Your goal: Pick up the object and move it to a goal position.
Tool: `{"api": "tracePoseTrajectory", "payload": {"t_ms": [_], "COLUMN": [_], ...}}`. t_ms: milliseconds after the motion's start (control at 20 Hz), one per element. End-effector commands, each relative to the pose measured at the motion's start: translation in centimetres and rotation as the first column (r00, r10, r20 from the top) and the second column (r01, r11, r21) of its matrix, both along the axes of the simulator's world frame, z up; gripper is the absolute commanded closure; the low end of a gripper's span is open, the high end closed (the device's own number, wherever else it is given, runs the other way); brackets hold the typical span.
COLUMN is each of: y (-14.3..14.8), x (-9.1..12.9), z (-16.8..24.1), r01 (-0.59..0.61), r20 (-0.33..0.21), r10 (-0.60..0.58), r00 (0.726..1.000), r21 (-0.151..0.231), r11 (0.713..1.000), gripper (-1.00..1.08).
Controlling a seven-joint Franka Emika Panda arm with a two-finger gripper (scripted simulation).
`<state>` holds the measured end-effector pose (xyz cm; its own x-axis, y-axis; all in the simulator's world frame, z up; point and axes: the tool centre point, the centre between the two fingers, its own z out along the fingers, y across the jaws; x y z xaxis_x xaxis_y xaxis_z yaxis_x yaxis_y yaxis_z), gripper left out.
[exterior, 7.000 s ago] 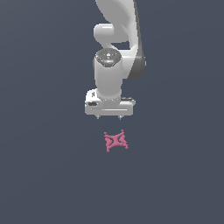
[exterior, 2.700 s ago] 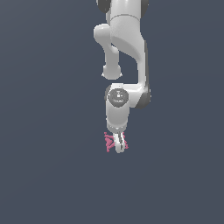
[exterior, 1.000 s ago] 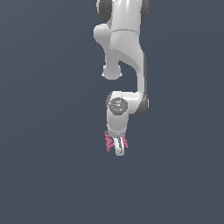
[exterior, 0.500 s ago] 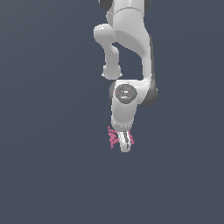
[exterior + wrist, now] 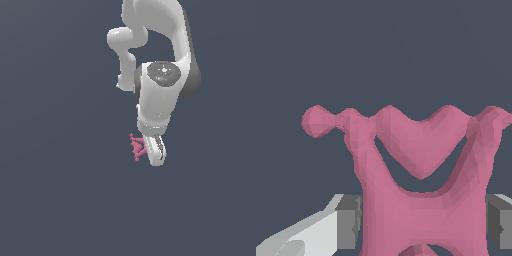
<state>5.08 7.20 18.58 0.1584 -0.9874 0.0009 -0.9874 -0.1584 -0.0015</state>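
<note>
I have the pink star piece [image 5: 421, 200] clamped in the hand [image 5: 156, 154]: in the wrist view its waist sits between the two grey pads [image 5: 349, 221], one touching each flank, the fingers drawn in narrow around it. Its spiky arms reach away from the palm, and a knobbed tip [image 5: 317, 121] pokes out sideways past one pad. In the exterior view the arm [image 5: 159, 95] tilts, with the hand at about six o'clock from the wrist. The piece shows there its broad face, sticking out of the hand toward nine o'clock, its long axis running roughly nine to three. Whether it touches the dark counter [image 5: 55, 190] I cannot tell.
</note>
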Motion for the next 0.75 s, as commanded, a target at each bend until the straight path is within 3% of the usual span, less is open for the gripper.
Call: {"api": "tracePoseTrajectory", "payload": {"t_ms": [0,350,700], "y": [0.6,1.5,1.7], "x": [0.2,0.6,0.8], "z": [1.9,4.9,5.1], "r01": [0.000,0.000,-0.001], "r20": [-0.002,-0.002,-0.002], "r10": [0.000,0.000,0.001], "r00": [1.000,1.000,1.000], "r21": [-0.001,0.000,0.000], "r11": [1.000,1.000,1.000], "gripper": [1.08,1.08,1.08]}}
